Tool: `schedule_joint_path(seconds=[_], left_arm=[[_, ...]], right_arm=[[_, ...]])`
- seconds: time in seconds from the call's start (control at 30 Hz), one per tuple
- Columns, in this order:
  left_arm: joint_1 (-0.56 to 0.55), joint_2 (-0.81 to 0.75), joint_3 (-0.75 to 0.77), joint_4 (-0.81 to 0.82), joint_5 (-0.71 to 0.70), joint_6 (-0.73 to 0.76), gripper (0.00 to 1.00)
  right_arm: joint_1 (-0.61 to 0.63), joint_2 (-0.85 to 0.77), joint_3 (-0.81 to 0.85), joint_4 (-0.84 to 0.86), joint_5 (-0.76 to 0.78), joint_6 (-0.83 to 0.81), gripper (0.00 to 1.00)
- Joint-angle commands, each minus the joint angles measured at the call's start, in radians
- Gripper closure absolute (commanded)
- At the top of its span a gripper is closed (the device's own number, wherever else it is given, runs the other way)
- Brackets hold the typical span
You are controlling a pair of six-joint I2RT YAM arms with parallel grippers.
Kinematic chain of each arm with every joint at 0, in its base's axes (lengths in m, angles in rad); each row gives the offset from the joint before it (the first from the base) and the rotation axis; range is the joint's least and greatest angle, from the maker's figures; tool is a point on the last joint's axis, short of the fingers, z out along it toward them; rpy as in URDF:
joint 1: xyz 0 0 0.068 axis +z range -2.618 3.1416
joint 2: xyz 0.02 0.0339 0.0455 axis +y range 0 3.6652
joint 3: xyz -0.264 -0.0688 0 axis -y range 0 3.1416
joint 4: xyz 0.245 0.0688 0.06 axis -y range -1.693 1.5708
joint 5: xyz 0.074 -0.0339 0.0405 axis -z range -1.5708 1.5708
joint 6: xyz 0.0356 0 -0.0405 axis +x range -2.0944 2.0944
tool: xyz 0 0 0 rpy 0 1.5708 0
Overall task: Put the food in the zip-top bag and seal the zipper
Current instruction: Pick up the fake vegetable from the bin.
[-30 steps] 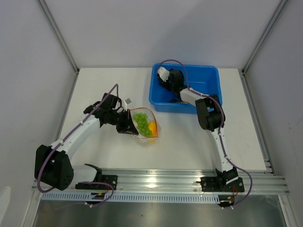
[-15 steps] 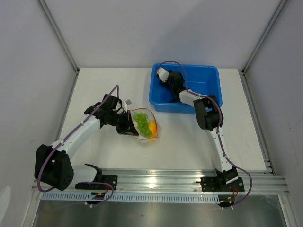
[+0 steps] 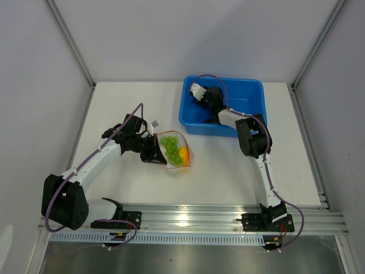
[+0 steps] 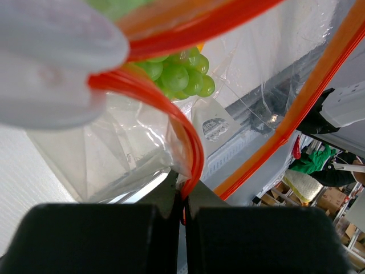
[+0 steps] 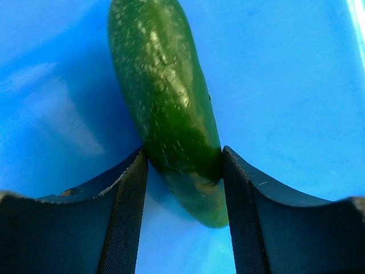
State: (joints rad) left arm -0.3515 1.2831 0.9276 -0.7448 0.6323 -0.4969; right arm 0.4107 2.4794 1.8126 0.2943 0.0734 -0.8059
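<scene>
Fingers (image 4: 85, 240) of the left gripper (image 4: 183, 201) are clamped fully shut on the zipper (image 4: 194, 151) at the bag (image 3: 174, 164) rim, bag sitting on the table (image 3: 125, 103) with its mouth open (grapes (image 3: 170, 146) and mango (image 3: 183, 153) inside). Further right, the right gripper (image 5: 183, 160) is down in the blue bin (image 3: 251, 97), roughly half open, a pad (image 5: 125, 217) pressed to each side of the cucumber (image 5: 162, 85) lying on the bin floor.

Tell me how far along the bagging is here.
Done: the grape cluster and mango sit inside the bag. In hand: the left gripper pinches the zipper, holding the mouth open; the right gripper is closed on the cucumber in the blue bin. Left: carry the cucumber over, drop it in, seal the zipper.
</scene>
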Motion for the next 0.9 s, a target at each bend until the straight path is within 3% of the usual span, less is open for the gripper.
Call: schedule_joint_path(seconds=[0.0,0.17,0.6,0.87], left_arm=[[-0.009,-0.014,0.001,0.013,0.014,0.001,0.99],[-0.009,-0.018,0.002,0.016,0.017,-0.002,0.99],[-0.009,-0.044,-0.004,0.036,0.027,-0.014,0.99],[-0.009,-0.050,-0.018,0.053,0.035,-0.012,0.99]], right_arm=[[0.005,-0.085,-0.064,-0.050,-0.061,0.024,0.83],[0.019,-0.161,-0.182,0.002,-0.054,-0.006,1.00],[0.028,-0.315,-0.219,-0.052,0.000,0.045,1.00],[0.054,-0.436,-0.208,-0.170,0.045,0.195,1.00]])
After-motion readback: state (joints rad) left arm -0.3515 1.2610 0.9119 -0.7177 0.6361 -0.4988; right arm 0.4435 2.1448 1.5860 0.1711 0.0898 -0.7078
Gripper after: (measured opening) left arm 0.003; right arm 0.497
